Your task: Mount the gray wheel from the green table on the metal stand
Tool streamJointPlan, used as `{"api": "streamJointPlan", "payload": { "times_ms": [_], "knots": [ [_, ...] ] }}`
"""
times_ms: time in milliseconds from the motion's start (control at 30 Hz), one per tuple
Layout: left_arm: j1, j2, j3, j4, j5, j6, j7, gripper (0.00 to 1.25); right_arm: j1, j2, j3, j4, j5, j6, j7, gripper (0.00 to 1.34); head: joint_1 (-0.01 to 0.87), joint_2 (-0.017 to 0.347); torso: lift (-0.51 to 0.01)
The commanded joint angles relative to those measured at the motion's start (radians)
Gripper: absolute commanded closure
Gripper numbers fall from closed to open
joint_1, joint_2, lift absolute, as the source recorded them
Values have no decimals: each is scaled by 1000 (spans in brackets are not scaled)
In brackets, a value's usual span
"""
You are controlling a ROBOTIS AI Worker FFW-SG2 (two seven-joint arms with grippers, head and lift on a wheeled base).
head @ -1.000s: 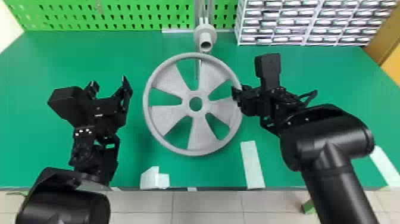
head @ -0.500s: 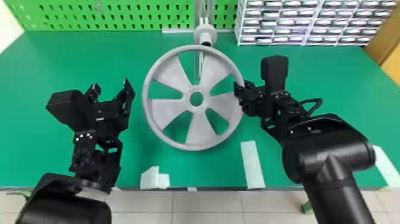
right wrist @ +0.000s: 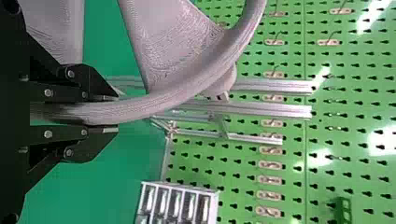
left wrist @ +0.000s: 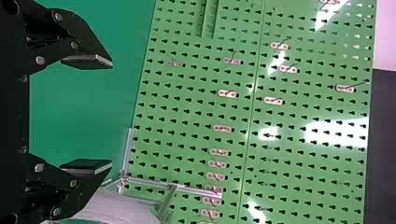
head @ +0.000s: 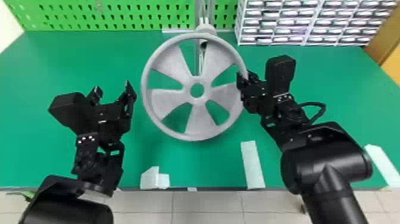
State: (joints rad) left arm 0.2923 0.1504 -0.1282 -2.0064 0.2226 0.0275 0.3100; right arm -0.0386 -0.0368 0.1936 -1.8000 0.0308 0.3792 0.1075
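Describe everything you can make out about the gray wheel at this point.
The gray wheel has a rounded outer rim, five broad spokes that flare outward, and a hub with a round central hole. Its finely ridged surface looks like printed plastic. No damage is apparent. The right gripper has its jaws shut on the rim, seemingly holding the wheel above the green table. It is unmounted, partly overlapping the metal stand in the head view.

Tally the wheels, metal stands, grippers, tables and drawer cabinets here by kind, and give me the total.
Gray spoked wheel: 1
Metal stand: 1
Black two-finger grippers: 2 (left gripper, right gripper)
Green table: 1
White drawer cabinet: 1
Total: 6
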Motion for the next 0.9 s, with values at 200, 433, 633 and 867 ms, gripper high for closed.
{"api": "streamJointPlan", "payload": {
  "times_ms": [200, 433, 633, 867],
  "knots": [
    [8, 0, -17, 1, 11, -17, 0, 493, 17, 9, 6, 30, 5, -129, -32, 1332, 867, 52, -100],
    [13, 2, -39, 5, 26, -18, 0, 492, 20, 12, 18, 44, 3, -183, -74, 1332, 867, 52, -100],
    [11, 29, -68, 5, 44, -21, 0, 492, 20, 15, 24, 59, 5, -226, -106, 1332, 867, 52, -100],
    [-12, 67, -106, 20, 86, -21, 0, 492, 14, 15, 33, 77, -5, -267, -138, 1332, 867, 52, -100]
  ]
}}
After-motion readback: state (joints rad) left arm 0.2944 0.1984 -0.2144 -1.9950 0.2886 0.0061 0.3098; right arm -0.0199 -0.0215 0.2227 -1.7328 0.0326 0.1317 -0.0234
